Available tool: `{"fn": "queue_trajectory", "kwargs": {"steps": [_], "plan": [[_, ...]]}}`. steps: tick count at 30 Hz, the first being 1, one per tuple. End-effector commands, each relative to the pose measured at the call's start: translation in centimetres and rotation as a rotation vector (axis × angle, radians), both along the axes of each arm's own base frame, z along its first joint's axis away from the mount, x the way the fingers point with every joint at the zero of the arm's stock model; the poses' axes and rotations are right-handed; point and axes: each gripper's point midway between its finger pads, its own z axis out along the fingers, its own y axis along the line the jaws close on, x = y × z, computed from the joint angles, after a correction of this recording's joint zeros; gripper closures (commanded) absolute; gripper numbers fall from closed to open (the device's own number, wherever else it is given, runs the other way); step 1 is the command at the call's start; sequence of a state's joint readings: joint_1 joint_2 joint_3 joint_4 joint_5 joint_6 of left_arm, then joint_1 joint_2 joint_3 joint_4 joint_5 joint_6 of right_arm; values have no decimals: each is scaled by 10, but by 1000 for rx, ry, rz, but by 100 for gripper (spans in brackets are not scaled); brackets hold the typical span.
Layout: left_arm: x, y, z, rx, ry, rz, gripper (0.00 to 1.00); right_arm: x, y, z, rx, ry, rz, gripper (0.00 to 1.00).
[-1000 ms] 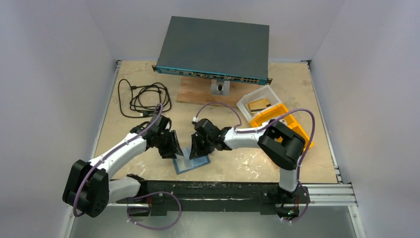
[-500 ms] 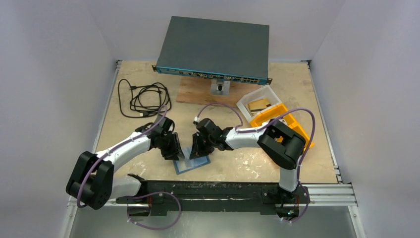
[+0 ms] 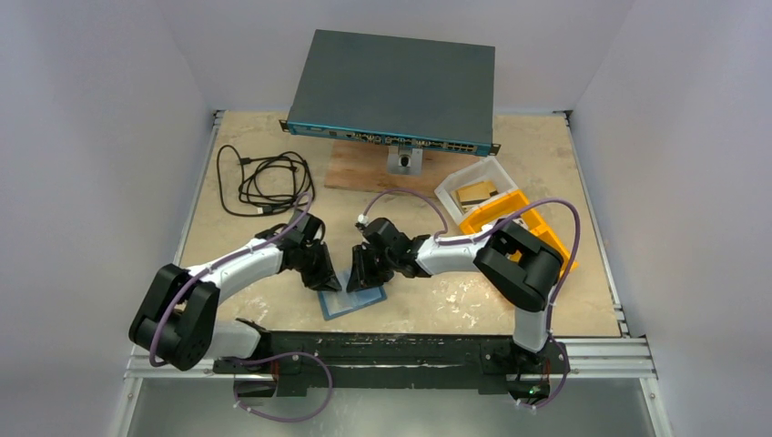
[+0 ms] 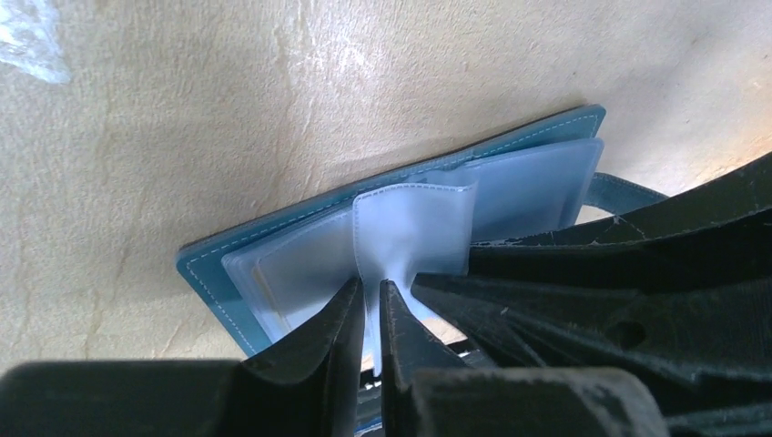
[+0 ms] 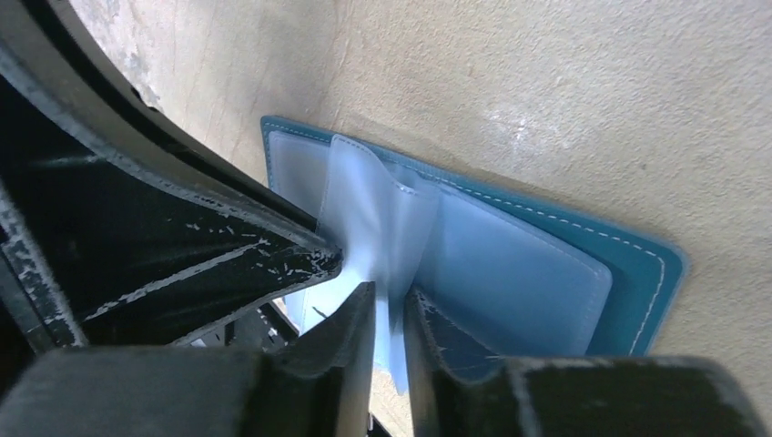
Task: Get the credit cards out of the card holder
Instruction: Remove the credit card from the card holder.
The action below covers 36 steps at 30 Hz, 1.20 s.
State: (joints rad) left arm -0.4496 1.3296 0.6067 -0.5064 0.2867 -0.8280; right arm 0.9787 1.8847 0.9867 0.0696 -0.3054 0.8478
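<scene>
The teal-blue card holder [image 3: 353, 301] lies open and flat on the table near the front edge, its cover [image 4: 208, 273] [image 5: 642, 273] facing down. A frosted clear pocket leaf [image 4: 411, 228] [image 5: 373, 209] stands up from its spine. My left gripper [image 3: 328, 279] [image 4: 367, 289] pinches this leaf from the left, jaws almost together. From the right, my right gripper [image 3: 359, 277] [image 5: 390, 299] holds the same leaf in a narrow gap. The two grippers' fingers nearly touch. I cannot tell the credit cards apart from the frosted pockets.
A grey network switch [image 3: 396, 86] sits at the back on a wooden board [image 3: 360, 168]. A black cable [image 3: 264, 182] is coiled at back left. A clear tub [image 3: 473, 187] and an orange bin [image 3: 523, 223] stand at right, behind the right arm.
My left arm has swung in toward the card holder and its jaws have closed onto the raised pocket leaf. The right gripper has stayed in place on the leaf.
</scene>
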Motion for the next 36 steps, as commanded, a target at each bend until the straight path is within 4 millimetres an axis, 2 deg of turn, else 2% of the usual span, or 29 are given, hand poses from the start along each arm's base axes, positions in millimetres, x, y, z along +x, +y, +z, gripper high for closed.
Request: {"fn": "queue_trajectory", "kwargs": {"steps": [1,10,12,16,23,29,33,36], "plan": [[-2,5,-13,44,11,3,93,0,-18,-10,-60,-15,-19,77],[10,-10,18,-31,-69,-27,96,15,-5,62,68,-118,-36,52],[13,-17,27,-67,-92,-43,95,20,-13,73,59,-136,-62,50],[17,-36,39,-125,-126,-81,85,32,-29,92,46,-183,-133,50],[29,-70,45,-213,-119,-120,68,40,-54,105,-3,-241,-207,49],[33,-95,37,-237,-83,-150,56,38,-67,107,-19,-257,-233,49],[32,-97,22,-216,-29,-140,55,37,-71,105,-30,-263,-232,50],[31,-94,21,-197,-33,-140,55,37,-70,105,-45,-279,-219,50]]}}
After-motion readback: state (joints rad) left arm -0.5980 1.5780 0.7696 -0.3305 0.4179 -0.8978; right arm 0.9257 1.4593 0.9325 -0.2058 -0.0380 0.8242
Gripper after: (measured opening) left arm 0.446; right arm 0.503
